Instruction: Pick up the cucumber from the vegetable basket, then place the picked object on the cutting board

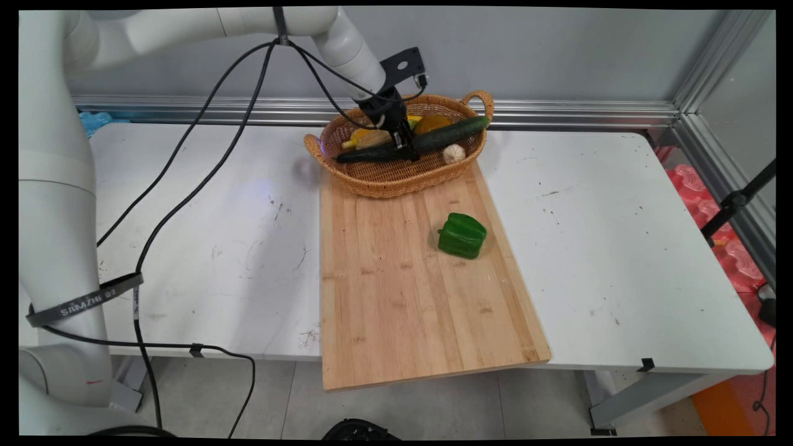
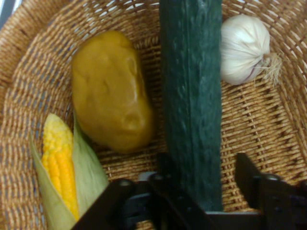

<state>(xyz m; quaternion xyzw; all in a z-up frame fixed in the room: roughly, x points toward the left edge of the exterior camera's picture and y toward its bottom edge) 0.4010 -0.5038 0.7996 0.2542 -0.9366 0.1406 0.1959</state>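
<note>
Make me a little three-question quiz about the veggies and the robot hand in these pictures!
1. True or false: the green pepper lies inside the basket.
2. Which vegetable sits between the gripper fingers? A) corn B) cucumber C) garlic
3. Fill in: the pepper rests on the wooden ______.

Key
1. False; it lies on the cutting board.
2. B; one finger stands on each side of it, but contact is unclear.
3. Cutting board.
</note>
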